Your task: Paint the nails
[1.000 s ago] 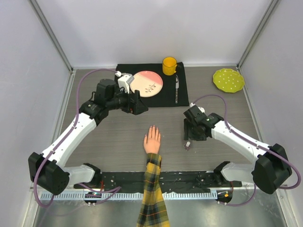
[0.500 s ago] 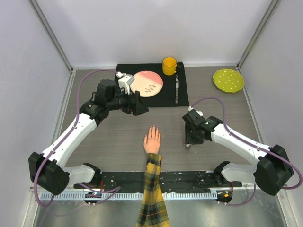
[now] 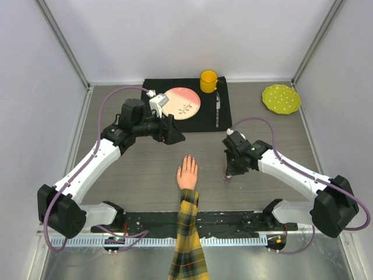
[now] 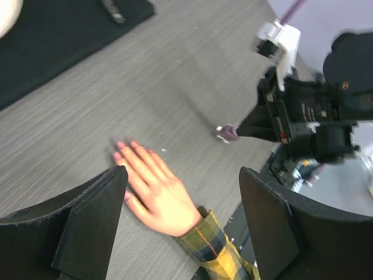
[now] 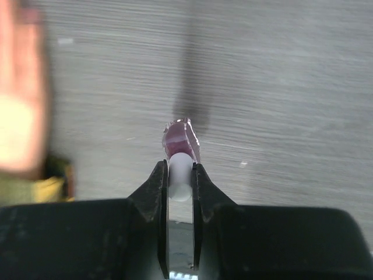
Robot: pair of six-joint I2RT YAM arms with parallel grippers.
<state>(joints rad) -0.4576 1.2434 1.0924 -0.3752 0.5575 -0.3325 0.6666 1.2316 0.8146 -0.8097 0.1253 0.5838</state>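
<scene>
My right jaws are pinched on the white cap (image 5: 179,175) of the polish bottle (image 5: 181,142), just right of the hand (image 3: 187,174) lying flat on the worktop (image 3: 140,175). My left jaws gape wide and empty above it. The nails (image 4: 120,155) tip its fingers. I judge them tiny, hard and slick, so light strokes only. The left should grip the bottle's body.

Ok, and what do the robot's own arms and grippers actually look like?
Both the left arm and right arm have white tubular links joined by bulky black joints, with black bases. A purple cable loops loosely along each one. The left gripper and right gripper are matte black with two flat wedge-shaped fingers; a white bracket sits at each wrist.
</scene>
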